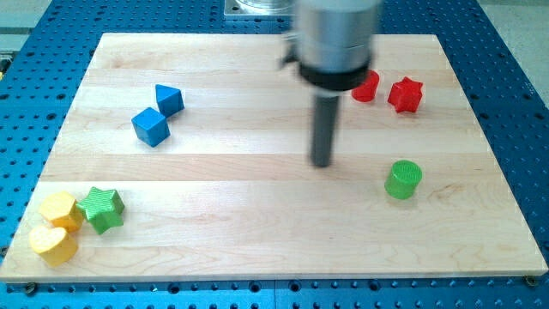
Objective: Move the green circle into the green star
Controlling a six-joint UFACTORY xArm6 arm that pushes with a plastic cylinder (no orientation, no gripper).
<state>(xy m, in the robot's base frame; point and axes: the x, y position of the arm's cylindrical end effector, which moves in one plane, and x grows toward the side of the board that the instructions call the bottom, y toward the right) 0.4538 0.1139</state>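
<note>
A pale wooden board (257,249) lies on a blue perforated table (515,51), and the arm comes down from the view's top as a grey cylinder with a straight dark rod under it. There are no jaws on this arm, so nothing can be open, closed or gripping; the rod ends in my tip (322,163), which stands on bare wood near the middle of the board and touches no block. The green round block, a short cylinder (403,179), stands to the view's right of my tip and a little lower, apart from it, with free wood between them. The green star-shaped block (103,209) is far away from the cylinder, near the board's bottom left corner. It touches a yellow block (60,209) on its left side, and a second yellow block (53,244) lies just below that one; their exact shapes I cannot tell, they look rounded or many-sided. In the upper left part of the board are two blue blocks close together: a blue cube (150,127) and, just above and to the right of it, a blue triangular block (169,99). At the upper right, a red star-shaped block (405,94) lies beside a red rounded block (367,87), which is partly hidden behind the arm's body.
</note>
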